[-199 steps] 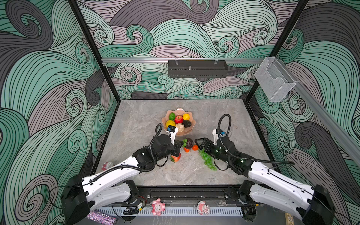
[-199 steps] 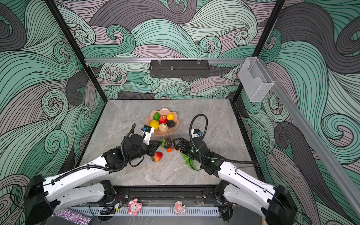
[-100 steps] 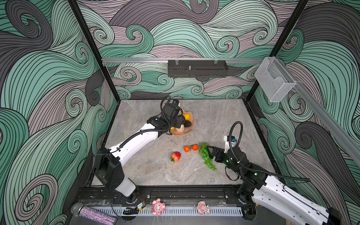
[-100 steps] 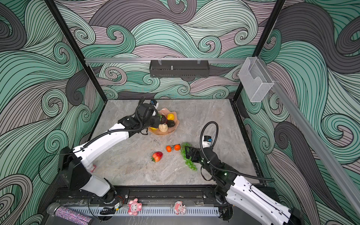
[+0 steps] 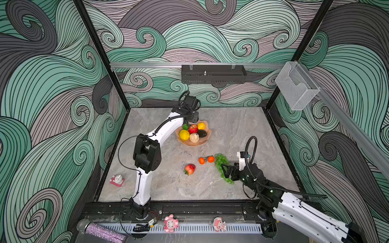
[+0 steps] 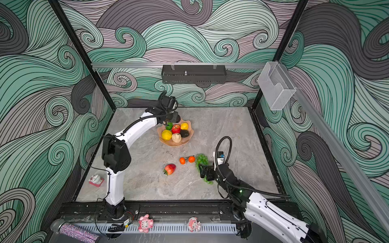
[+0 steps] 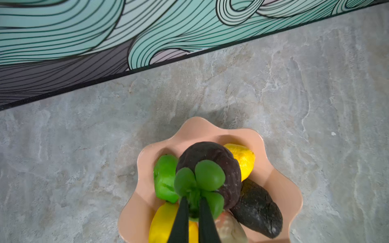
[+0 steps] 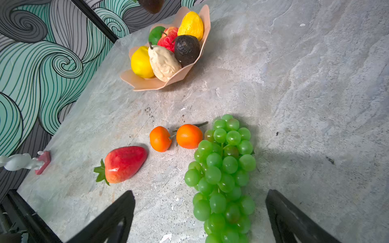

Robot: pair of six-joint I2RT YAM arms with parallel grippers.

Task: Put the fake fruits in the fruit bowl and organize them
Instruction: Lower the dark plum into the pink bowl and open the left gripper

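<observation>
Jo: Left arm has swung away from the loose fruit near the front since a second ago. Its left gripper point(image 7: 192, 202) is now up over the far rim of the fruit bowl point(image 5: 193, 144), close to the back wall point(image 7: 63, 42).

Sam: And holding?

Jo: Fingers pressed together on the green leaves point(image 7: 209, 174) of a dark fruit point(image 7: 210, 155), which hangs above the lime point(image 7: 165, 176), lemon point(image 7: 242, 160) and avocado point(image 7: 259, 210) already in the dish.

Sam: Room around it?

Jo: Plenty. Bare table point(image 5: 242, 130) lies on both sides of the bowl and behind it up to the wall; only a figurine point(image 5: 117, 179) sits by the left edge.

Sam: The other one?

Jo: Right arm has drawn back toward the near right corner. Its right gripper point(image 8: 201, 194) stands spread wide, a finger on each side of the grapes point(image 8: 223, 168), touching neither side in the wrist view — nothing held. Just beside the bunch lie two oranges point(image 8: 189, 136), then the strawberry point(image 8: 124, 164), all on open table well apart from the bowl.
</observation>
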